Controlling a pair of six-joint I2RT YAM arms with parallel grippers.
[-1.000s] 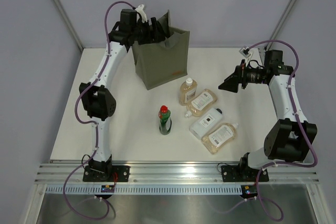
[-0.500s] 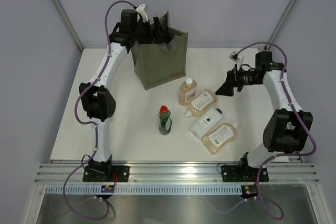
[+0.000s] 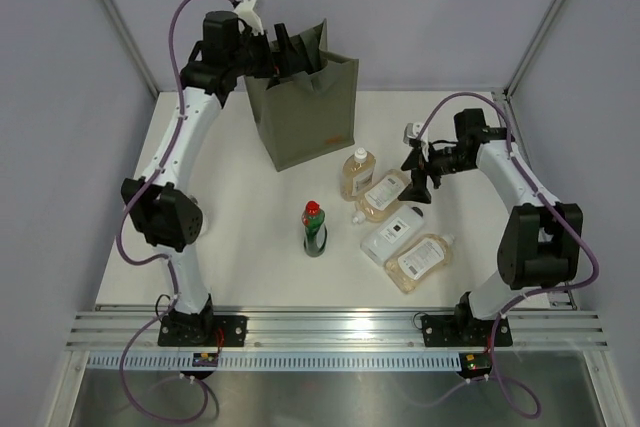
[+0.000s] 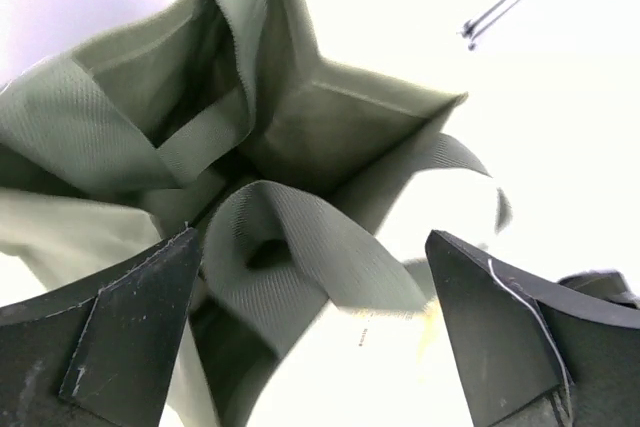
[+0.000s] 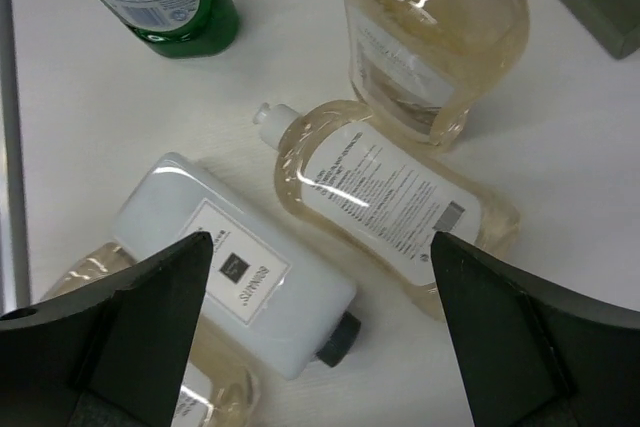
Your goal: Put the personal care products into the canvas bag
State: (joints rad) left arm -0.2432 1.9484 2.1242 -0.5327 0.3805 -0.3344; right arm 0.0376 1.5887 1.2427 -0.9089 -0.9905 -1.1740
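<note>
The olive-grey canvas bag (image 3: pixel 305 112) stands upright at the back of the table. My left gripper (image 3: pixel 287 50) hovers open and empty over its mouth. The left wrist view looks down into the open bag (image 4: pixel 330 137) with its handles (image 4: pixel 300 237) between the spread fingers (image 4: pixel 120 337). My right gripper (image 3: pixel 418 185) is open and empty, just above the bottles. Below it are an upright amber bottle (image 5: pixel 435 37), a lying amber bottle (image 5: pixel 390 197), the flat white bottle (image 5: pixel 240 282), a third amber bottle (image 3: pixel 420 260) and the green red-capped bottle (image 3: pixel 314 228).
The white table (image 3: pixel 230 207) is ringed by grey walls and metal corner posts. A rail (image 3: pixel 330 325) runs along the near edge, by the arm bases. The bottles lie close together, right of centre.
My right gripper has moved slightly left and come down over the bottles. My left arm has shifted slightly left above the bag.
</note>
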